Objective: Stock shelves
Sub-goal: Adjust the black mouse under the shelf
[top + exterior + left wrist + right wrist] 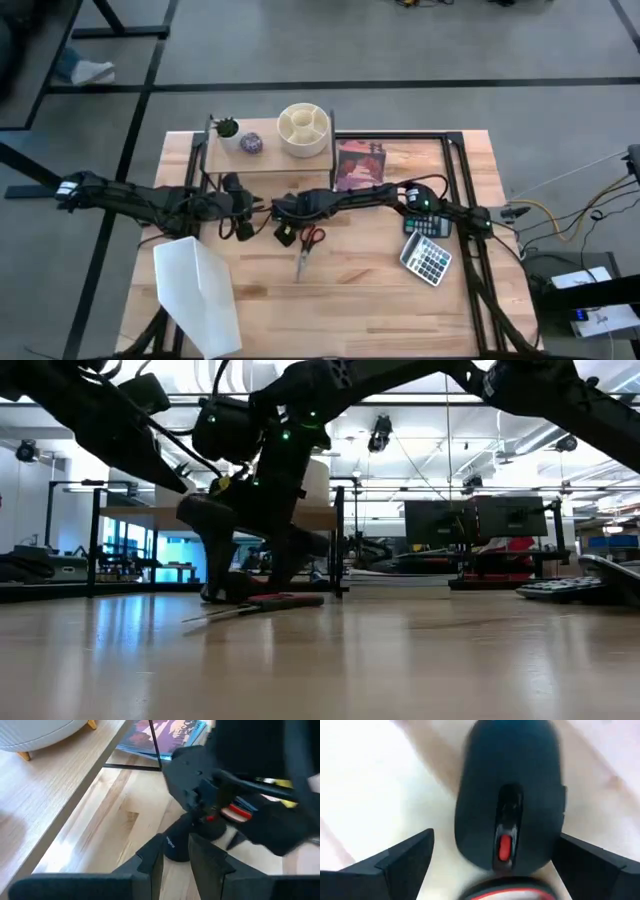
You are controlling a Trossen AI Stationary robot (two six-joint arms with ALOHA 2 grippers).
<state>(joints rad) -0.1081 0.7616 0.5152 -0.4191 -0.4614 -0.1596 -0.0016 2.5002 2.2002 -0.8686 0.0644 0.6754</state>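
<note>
The right end effector (492,865) hangs directly over a black computer mouse (512,795), its two fingers spread wide on either side of the body and not touching it; nothing is held yet. In the high view the same end effector (283,212) sits at mid-frame, just below the front edge of the shelves. The left end effector (175,855) points at the mouse (195,832) from the other side, its fingers drawn close together with only a narrow gap between them and nothing in it; in the high view it lies just left of centre (243,208).

The shelves (262,158) stand in the upper middle of the high view, the light-wood top already carrying a small potted plant (227,127), a purplish round object (251,144) and a cream divided organiser (305,128). A book with a reddish cover (360,165) lies flat on the tabletop (350,300) right of the shelves. Red-handled scissors (308,245) lie just below the end effectors, a calculator (427,258) to the lower right, a white file holder (205,300) at lower left.

The step in hand looks like picking up the mouse. Next the right fingers would need to lower around its sides and close, with the left arm kept clear, before lifting it toward the shelves.
</note>
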